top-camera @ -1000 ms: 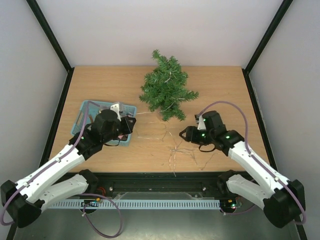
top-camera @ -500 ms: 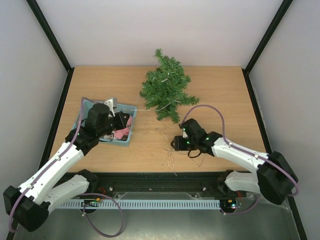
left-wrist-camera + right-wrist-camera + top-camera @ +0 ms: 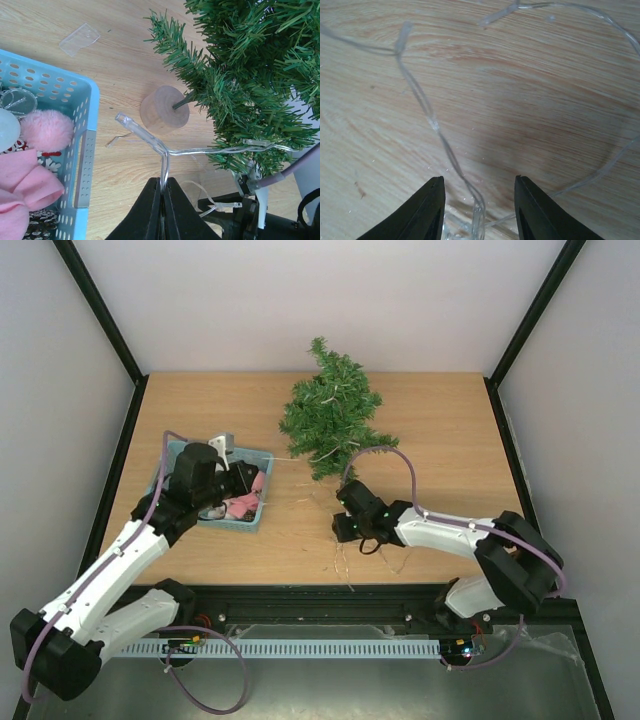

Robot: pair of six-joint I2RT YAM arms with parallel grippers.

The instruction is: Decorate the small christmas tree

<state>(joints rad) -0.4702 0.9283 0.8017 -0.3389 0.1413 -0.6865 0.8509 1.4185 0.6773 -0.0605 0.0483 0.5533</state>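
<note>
Small christmas tree (image 3: 330, 420) — light string (image 3: 150, 140), teal basket (image 3: 84, 107)

Bright, even overhead light casts faint, soft shadows on the table (image 3: 450, 440). The small christmas tree (image 3: 250, 75) looks crisp at the left wrist; the right wrist view is soft.

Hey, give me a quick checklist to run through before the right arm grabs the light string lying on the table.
1. Is the left gripper shut on the light string? Ok.
2. Is the right gripper open, with a strand between its jaws? Ok.
3. Is the string already reaching the small christmas tree? Ok, a strand crosses its lower branches.
4. Is the tree standing firmly on its wooden base? Ok.
5. Are the loose loops on the table free of knots? Cannot tell.
</note>
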